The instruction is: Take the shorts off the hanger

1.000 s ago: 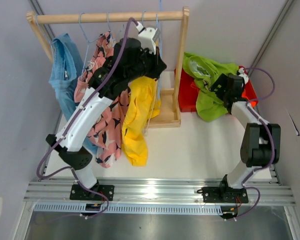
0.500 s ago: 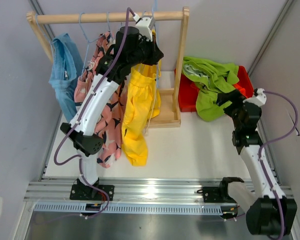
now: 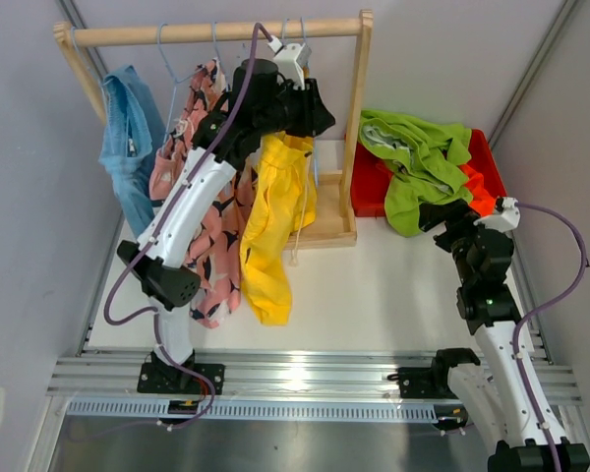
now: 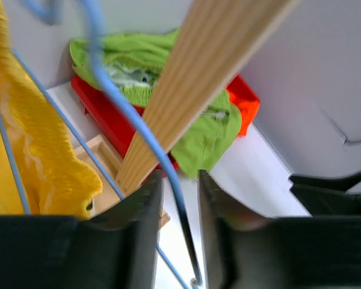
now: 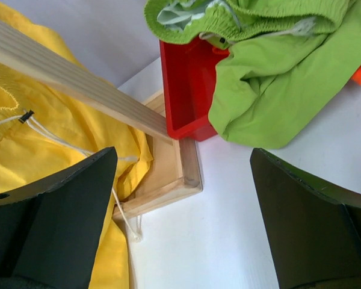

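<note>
The yellow shorts [image 3: 270, 226] hang from a blue wire hanger [image 4: 127, 117] near the rack's right post. My left gripper [image 3: 293, 59] is high up just under the wooden rod [image 3: 177, 35], its jaws nearly closed round the hanger wire [image 4: 179, 180]. The pink printed shorts [image 3: 202, 226] and the light blue shorts [image 3: 128, 147] hang further left. The lime green shorts [image 3: 418, 167] and the orange shorts [image 3: 482, 192] lie in the red bin [image 3: 369, 187]. My right gripper [image 3: 450, 218] is open and empty above the table, in front of the bin [image 5: 183, 198].
The rack's right post [image 3: 354, 118] stands on a wooden base [image 3: 324, 231] next to the bin. Grey walls close in on the left, back and right. The yellow shorts' drawstring [image 5: 123, 220] dangles beside the base.
My right arm has drawn back from the bin toward me with nothing in it. My left gripper stayed high up by the hanger and shifted only slightly.
</note>
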Available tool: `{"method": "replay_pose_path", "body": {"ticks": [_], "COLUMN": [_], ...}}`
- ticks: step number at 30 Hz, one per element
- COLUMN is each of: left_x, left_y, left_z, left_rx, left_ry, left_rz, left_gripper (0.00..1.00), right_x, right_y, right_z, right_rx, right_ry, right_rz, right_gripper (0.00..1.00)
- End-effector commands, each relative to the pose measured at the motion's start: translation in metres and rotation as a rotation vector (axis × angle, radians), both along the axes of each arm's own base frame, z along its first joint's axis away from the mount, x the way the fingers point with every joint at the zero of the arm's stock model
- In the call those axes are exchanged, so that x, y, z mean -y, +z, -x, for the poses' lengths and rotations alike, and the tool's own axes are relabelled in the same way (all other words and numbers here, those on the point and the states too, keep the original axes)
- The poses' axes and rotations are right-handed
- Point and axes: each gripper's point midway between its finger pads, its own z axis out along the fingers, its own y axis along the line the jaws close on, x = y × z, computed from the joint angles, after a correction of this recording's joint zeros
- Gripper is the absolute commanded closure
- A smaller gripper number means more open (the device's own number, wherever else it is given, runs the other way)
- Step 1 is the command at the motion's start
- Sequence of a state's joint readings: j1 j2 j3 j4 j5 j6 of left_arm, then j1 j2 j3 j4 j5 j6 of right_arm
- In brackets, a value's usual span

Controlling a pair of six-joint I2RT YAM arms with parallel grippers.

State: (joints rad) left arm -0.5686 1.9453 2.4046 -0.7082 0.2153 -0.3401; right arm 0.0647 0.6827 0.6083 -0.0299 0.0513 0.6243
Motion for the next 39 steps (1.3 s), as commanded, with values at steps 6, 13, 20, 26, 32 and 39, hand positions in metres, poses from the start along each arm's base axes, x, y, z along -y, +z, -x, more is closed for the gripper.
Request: {"method": "replay_pose_path", "body": {"ticks": [6, 13, 20, 26, 32, 39], "left_x": [-0.025, -0.084, -0.119, -0.130, -0.125, -0.112], "left_y": [0.046, 0.099, 0.097, 0.092, 0.087, 0.078], "left_z": [0.083, 0.140, 0.143, 0.115, 0.073, 0.042], "left_rx": [0.072, 0.209, 0.239, 0.270, 0.264, 0.251], "left_ry": [-0.033, 0.042, 0.155, 0.250, 0.295, 0.306], "left_rz": [-0.034, -0.018, -0.110, -0.153, -0.163, -0.161], "left_gripper": [0.36, 0.22, 0.16, 0.18, 0.20, 0.22], "right_x": [-0.010, -0.013, -0.015, -0.013, -0.009, -0.005], "right_y": [0.012, 0.016, 0.020, 0.023, 0.021, 0.014], "right_z": [0.016, 0.032, 0.040, 0.045, 0.052, 0.056], "right_rx": [0.018, 0.023, 0.025, 0.026, 0.017, 0.011], "right_ry": [0.022, 0.024, 0.029, 0.027, 0.015, 0.001], "right_rz": [-0.016, -0.007, -0.005, 0.006, 0.027, 0.041], "right_gripper": [0.01, 0.01, 0.01, 0.01, 0.01, 0.01]}}
